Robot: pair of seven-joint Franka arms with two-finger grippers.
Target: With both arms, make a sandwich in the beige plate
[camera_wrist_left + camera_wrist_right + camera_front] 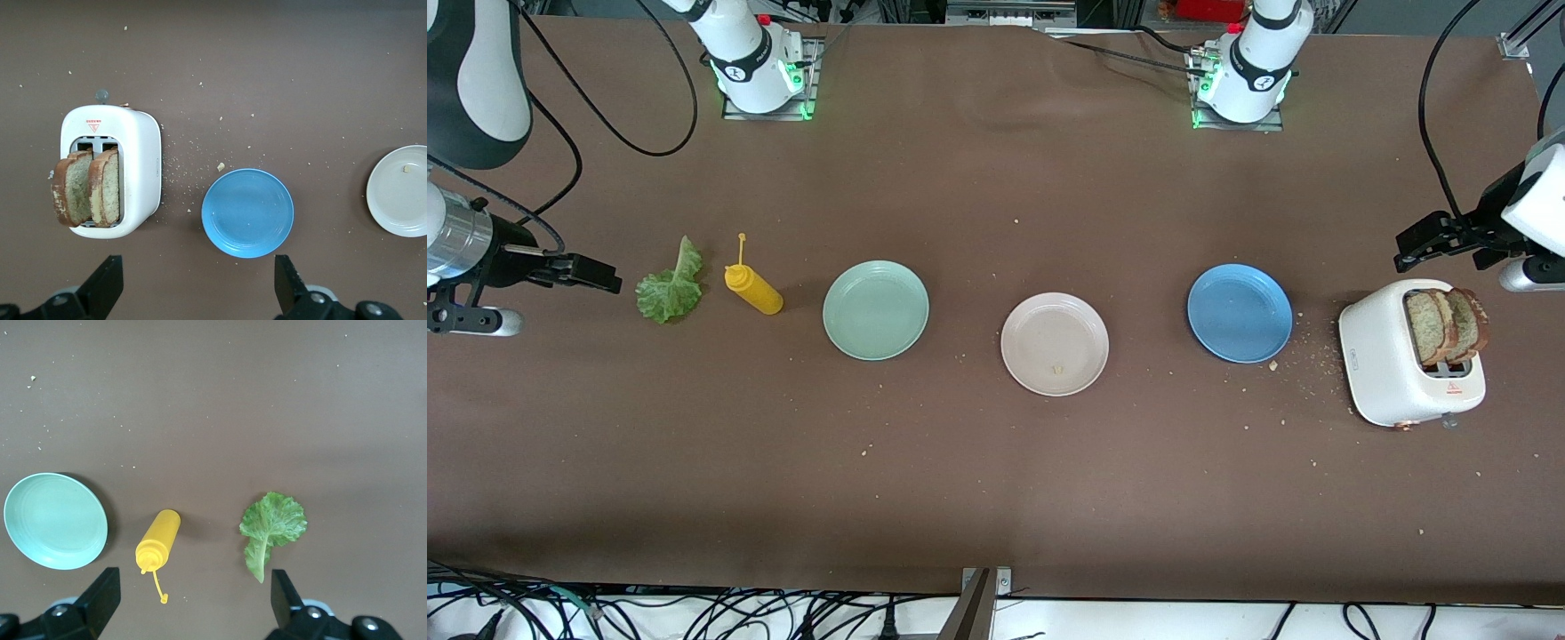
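Bread slices point(1447, 326) stand upright in the white toaster point(1405, 373) at the left arm's end of the surface, two side by side. Left gripper point(1427, 242), fingers apart and holding nothing, hangs just by the toaster's farther edge, so that arm is nearer the bread. Right gripper point(591, 274), also spread and empty, hovers beside the lettuce leaf point(670, 286), next to the yellow squeeze bottle point(752, 288). Beige plate point(1055, 344) sits bare mid-surface between the mint plate point(875, 310) and blue plate point(1240, 313); nothing assembled yet.
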